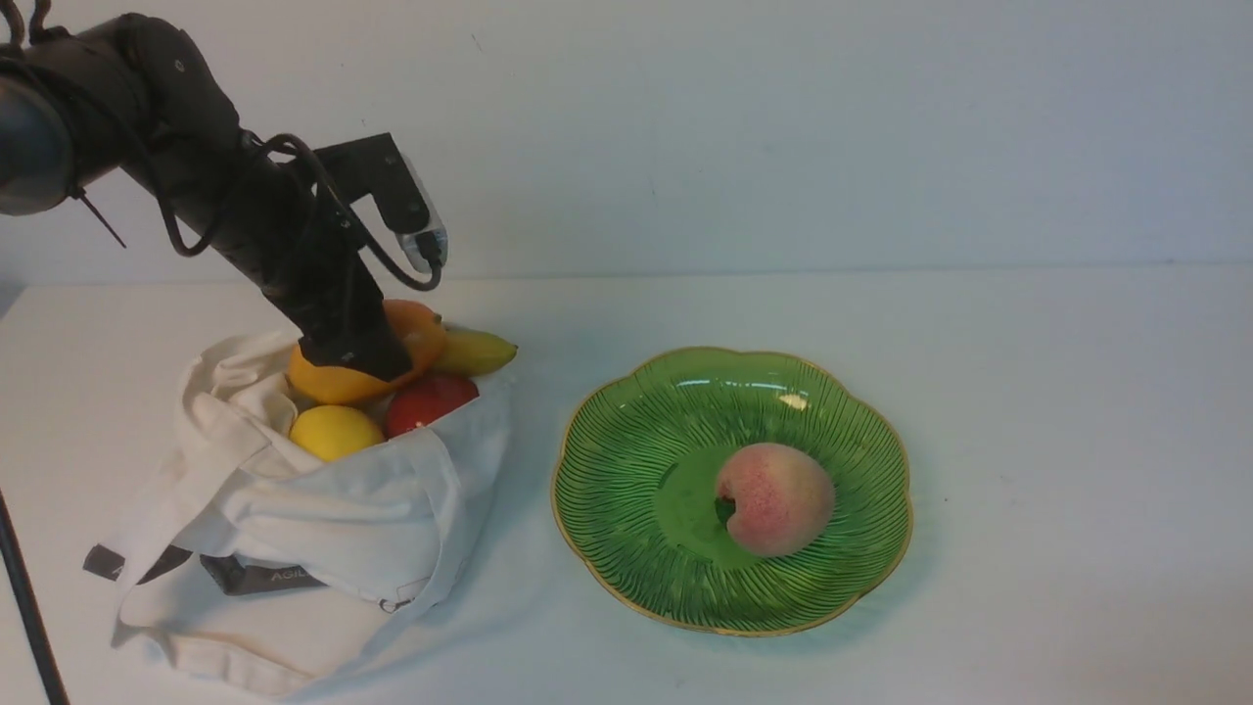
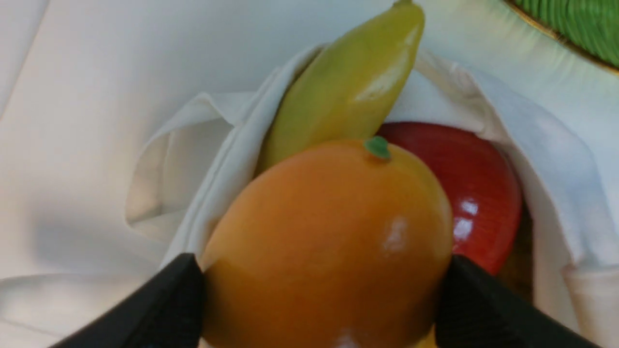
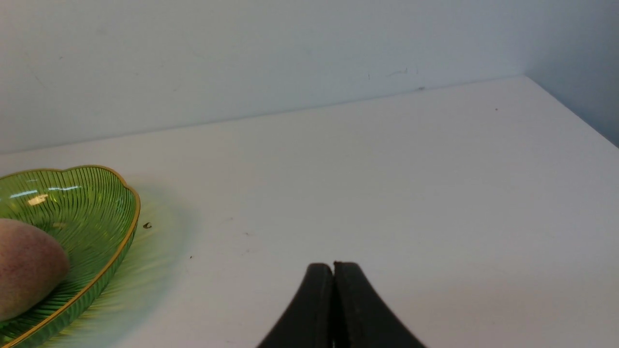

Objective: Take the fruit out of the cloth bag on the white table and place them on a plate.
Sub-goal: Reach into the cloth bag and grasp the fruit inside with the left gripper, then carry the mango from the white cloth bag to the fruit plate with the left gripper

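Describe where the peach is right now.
In the front view the peach lies on the green plate, slightly right of its middle, with the cloth bag off to the left.

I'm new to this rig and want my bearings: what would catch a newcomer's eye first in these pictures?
The scalloped green plate right of centre on the white table, with one pink peach lying in it. To its left, the cloth bag brims with bright fruit, and the left tool reaches into it, its fingers on either side of the orange mango.
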`<state>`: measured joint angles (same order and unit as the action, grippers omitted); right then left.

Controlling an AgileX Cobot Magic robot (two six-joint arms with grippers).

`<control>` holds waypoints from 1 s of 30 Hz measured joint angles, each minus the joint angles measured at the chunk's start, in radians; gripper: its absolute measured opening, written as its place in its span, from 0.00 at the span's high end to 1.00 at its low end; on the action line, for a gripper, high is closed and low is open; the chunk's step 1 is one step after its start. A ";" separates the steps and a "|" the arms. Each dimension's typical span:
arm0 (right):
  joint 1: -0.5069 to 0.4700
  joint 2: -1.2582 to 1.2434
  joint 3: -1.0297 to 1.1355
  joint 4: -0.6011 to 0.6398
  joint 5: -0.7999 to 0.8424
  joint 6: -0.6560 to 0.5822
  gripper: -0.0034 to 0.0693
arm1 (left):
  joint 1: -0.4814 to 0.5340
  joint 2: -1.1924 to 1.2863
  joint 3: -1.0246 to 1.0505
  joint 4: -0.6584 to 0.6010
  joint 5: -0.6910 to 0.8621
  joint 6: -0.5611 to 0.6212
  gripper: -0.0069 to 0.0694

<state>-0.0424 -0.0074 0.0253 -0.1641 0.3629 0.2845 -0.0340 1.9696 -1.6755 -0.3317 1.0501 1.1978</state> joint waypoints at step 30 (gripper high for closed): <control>0.000 0.000 0.000 0.001 0.000 0.000 0.97 | -0.358 0.080 -0.022 -0.178 -0.101 -0.815 0.19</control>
<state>-0.0424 -0.0074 0.0253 -0.1632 0.3629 0.2845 -0.3918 2.0493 -1.6974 -0.5097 0.9488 0.3832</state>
